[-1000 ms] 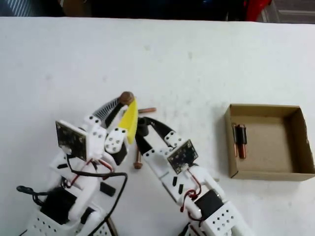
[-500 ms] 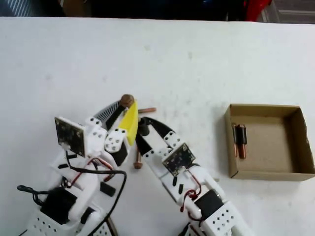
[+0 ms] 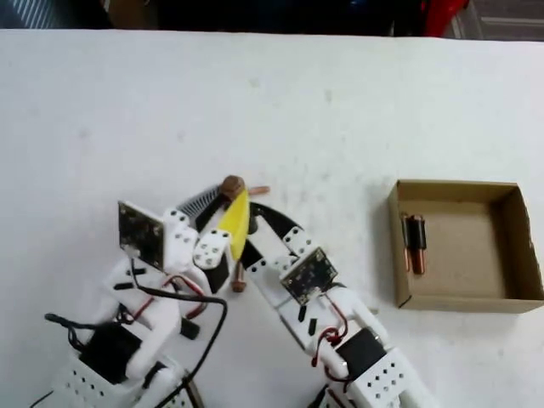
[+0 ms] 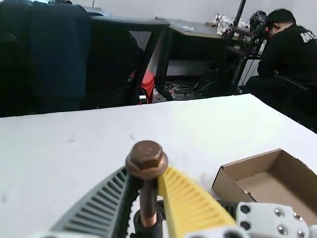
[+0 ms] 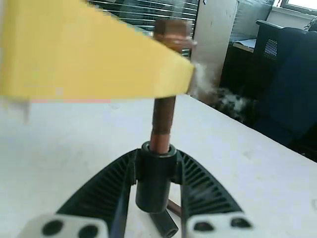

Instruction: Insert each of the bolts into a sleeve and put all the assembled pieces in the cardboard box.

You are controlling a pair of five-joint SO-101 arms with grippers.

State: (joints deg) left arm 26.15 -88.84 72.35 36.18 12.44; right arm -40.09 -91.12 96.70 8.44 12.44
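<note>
table (image 3: 340,102): white | chair (image 5: 290,94): dark blue | red object (image 4: 141,85): on floor

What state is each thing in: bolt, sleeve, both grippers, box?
bolt: upright, tip just inside the sleeve.
sleeve: upright, clamped.
left gripper: fingers shut on the bolt.
right gripper: fingers shut on the sleeve.
cardboard box: open, an assembled piece lying inside.

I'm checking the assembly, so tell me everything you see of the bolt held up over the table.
The bolt is copper-coloured metal with a hexagonal head and a round shank. It stands upright, head on top, clamped just below the head between the left arm's grey and yellow jaws. Its lower end sits in the mouth of a black sleeve, which the right arm's jaws hold.
</note>
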